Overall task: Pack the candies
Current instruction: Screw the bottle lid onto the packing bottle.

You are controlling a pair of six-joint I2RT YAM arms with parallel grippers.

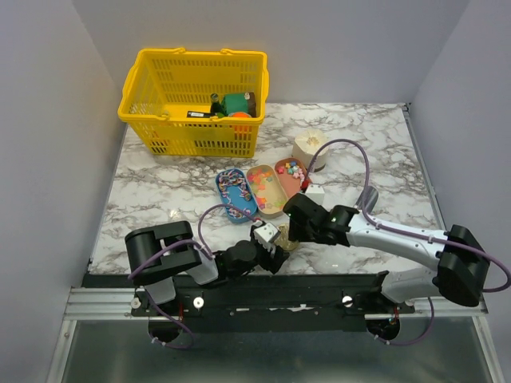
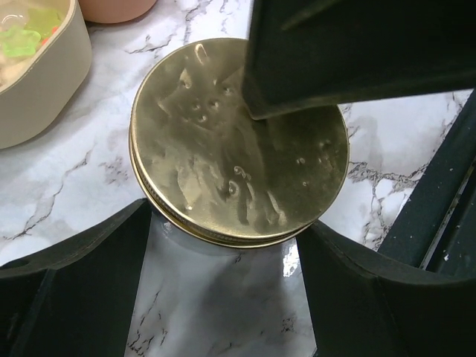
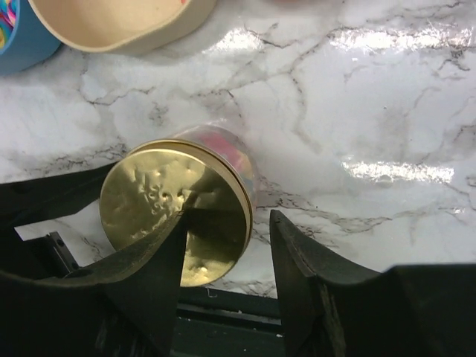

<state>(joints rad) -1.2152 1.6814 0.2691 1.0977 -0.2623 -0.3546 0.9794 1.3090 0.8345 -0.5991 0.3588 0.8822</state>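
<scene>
Left pincer [image 2: 227, 223] is straddling the jar [image 3: 223, 137] wide, right pincer [image 3: 228, 219] narrower across its lid [image 2: 216, 141]; grip, I cannot tell. Uneven squeezing is risking it skidding off the desk's [image 1: 359, 136] bottom edge.

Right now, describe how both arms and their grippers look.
Left arm: black links, with a white block at the wrist. Right arm: black joints, pale grey link. Purple cables loop along both. Left gripper and right gripper: two broad matte black fingers, tapering to tips.
</scene>
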